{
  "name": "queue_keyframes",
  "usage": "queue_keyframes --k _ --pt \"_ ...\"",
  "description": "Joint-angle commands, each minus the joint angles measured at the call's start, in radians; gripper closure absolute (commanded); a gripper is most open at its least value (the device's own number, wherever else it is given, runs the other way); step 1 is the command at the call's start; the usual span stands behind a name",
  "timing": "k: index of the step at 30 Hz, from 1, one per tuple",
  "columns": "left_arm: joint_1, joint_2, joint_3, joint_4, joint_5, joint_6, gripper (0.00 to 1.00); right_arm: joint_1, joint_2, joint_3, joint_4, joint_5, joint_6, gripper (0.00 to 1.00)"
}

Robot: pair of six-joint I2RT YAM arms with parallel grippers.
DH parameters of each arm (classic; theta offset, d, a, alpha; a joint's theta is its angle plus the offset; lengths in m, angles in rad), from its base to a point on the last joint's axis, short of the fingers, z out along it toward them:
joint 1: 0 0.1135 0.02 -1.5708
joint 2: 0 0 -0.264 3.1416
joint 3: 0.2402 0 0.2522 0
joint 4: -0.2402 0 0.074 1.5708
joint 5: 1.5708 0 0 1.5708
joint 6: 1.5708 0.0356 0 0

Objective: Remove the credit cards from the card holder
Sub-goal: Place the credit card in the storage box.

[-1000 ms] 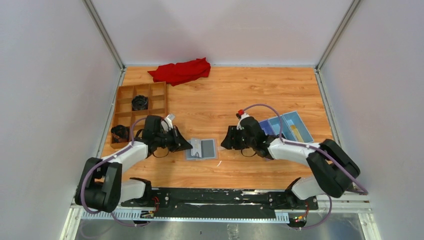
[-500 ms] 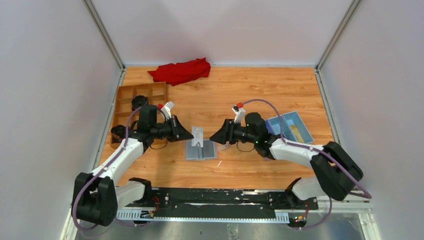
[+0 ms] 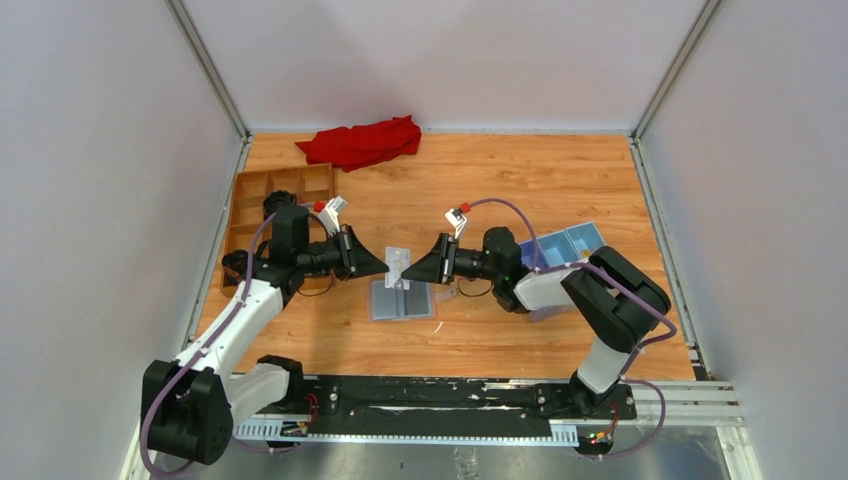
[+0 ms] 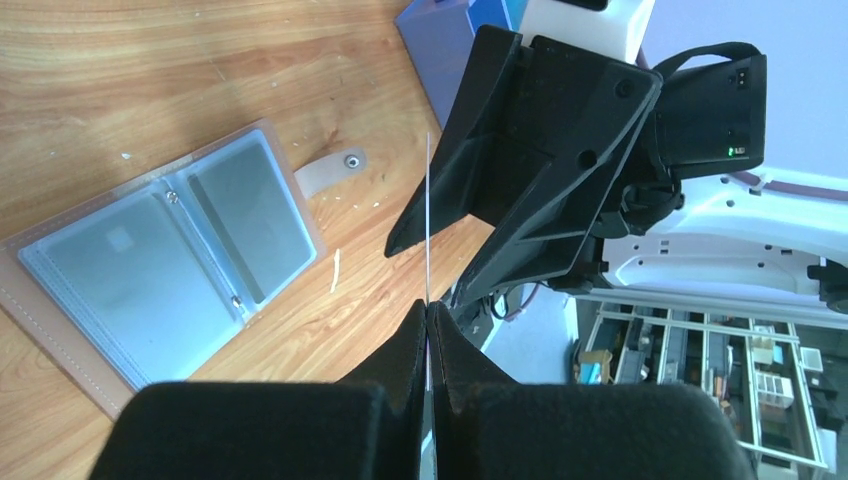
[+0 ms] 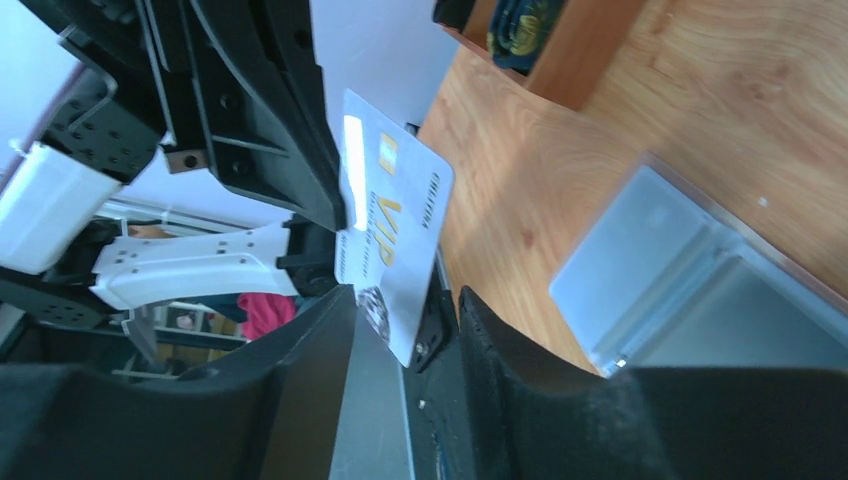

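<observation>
Your left gripper (image 3: 384,266) was pressed together on one edge of a pale card (image 3: 398,267), holding it in the air clear of the table (image 3: 520,180), just above the far edge of the holder (image 3: 420,301). From the left wrist view you saw the card edge-on, as a thin bright line rising out of the closed fingertips. From the right wrist view its face showed gold "VIP" lettering and a gold chip. Your right gripper (image 3: 408,273) faced the left one from the other side with its jaws spread. In the right wrist view the free end of the card sat in the gap between its fingers (image 5: 300,370), and that gap was much wider than the card. You could not tell whether either pad of the right gripper touched the card. The holder lay open and flat on the table below both grippers, with its pale grey-blue sleeves facing up, tan-pink edging around them, and its snap strap (image 4: 333,170) pointing toward your right arm. You could not tell whether the sleeves held more cards. A brown tray (image 3: 312,200) sat at the left behind your left arm, with dark items in two of its compartments. A red cloth (image 3: 362,142) was bunched at the far edge. A blue box (image 3: 578,243) lay to the right, partly hidden by your right arm.
</observation>
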Motion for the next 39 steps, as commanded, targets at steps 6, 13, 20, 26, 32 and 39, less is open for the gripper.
queue_keyframes --k 6,13,20,26,32,39 --pt "0.005 0.006 0.002 0.019 0.031 -0.023 1.00 0.001 0.091 0.065 0.252 -0.074 0.130 0.66" --pt "0.005 0.009 0.007 0.012 0.020 -0.025 1.00 0.011 0.039 0.078 0.186 -0.073 0.094 0.93" --pt "0.005 0.005 0.061 -0.070 -0.013 0.035 0.64 -0.001 -0.140 0.085 -0.206 -0.062 -0.112 1.00" --pt "0.005 0.021 0.085 -0.113 -0.033 0.066 0.53 -0.057 -0.477 0.161 -1.037 0.193 -0.547 1.00" --pt "0.005 0.023 0.083 -0.097 -0.029 0.076 0.45 -0.260 -0.750 0.125 -1.394 0.307 -0.719 1.00" --pt "0.005 0.019 0.083 -0.087 -0.002 0.087 0.35 -0.450 -0.926 0.132 -1.620 0.461 -0.900 1.00"
